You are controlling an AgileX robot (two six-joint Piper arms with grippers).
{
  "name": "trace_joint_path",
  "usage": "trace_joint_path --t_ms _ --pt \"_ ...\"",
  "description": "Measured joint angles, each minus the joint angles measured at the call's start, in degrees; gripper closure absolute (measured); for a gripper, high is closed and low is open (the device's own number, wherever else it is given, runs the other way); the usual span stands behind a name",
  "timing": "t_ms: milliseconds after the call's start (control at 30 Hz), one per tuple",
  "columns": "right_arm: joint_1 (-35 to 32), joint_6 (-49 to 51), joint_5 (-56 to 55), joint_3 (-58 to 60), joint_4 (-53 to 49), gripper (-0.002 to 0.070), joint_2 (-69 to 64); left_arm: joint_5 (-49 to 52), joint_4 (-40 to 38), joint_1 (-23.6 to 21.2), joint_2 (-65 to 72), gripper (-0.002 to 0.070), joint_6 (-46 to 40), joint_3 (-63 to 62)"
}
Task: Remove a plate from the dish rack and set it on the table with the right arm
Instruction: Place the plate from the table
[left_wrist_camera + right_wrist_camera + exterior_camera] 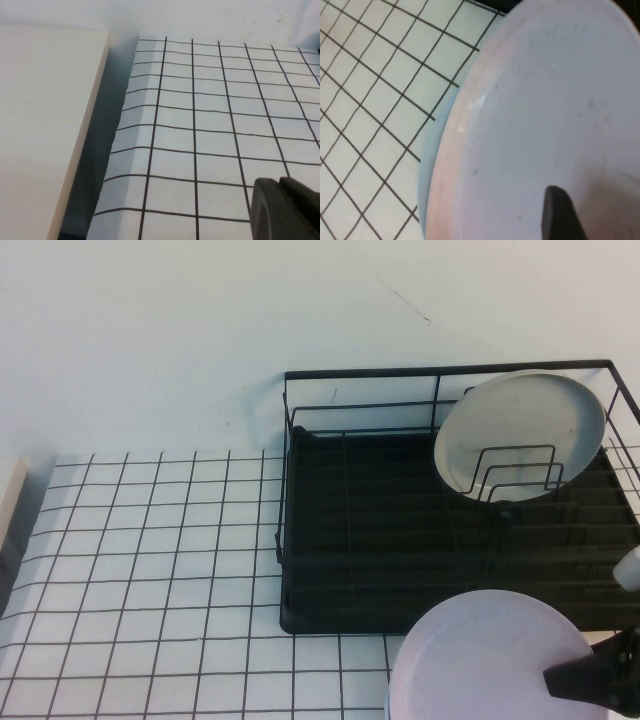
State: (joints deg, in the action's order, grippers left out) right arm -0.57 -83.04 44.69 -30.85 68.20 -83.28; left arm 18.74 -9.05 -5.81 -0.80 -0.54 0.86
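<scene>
The pale pink plate (480, 660) is in front of the black dish rack (350, 570), over the gridded table (150, 560) at the near right. My right gripper (592, 680) is half open at its right side, with one black finger (560, 215) lying on the plate's upper face (545, 100); the other finger is hidden under the plate. Whether the plate touches the table I cannot tell. My left gripper (285, 210) is out of the high view; its fingers are together and empty well above the table (215, 130).
A grey-white plate (520, 430) leans in the rack's upright dividers at the back right. A light blue edge (432, 145) shows beside the pink rim. A cream board (45, 125) borders the table's left edge. Open grid lies left of the rack.
</scene>
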Motion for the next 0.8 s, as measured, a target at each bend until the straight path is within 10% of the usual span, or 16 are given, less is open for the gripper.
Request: trace_joint_path --t_ms 300,800 --pt "0.0 1.3 4.3 -3.2 -9.1 0.0267 -0.5 0.0 0.0 0.0 0.0 0.0678 0.0 0.0" --pt "0.0 25.8 23.1 -23.7 -33.5 0.0359 -0.4 0.0 0.0 0.0 0.0 0.0678 0.0 0.0"
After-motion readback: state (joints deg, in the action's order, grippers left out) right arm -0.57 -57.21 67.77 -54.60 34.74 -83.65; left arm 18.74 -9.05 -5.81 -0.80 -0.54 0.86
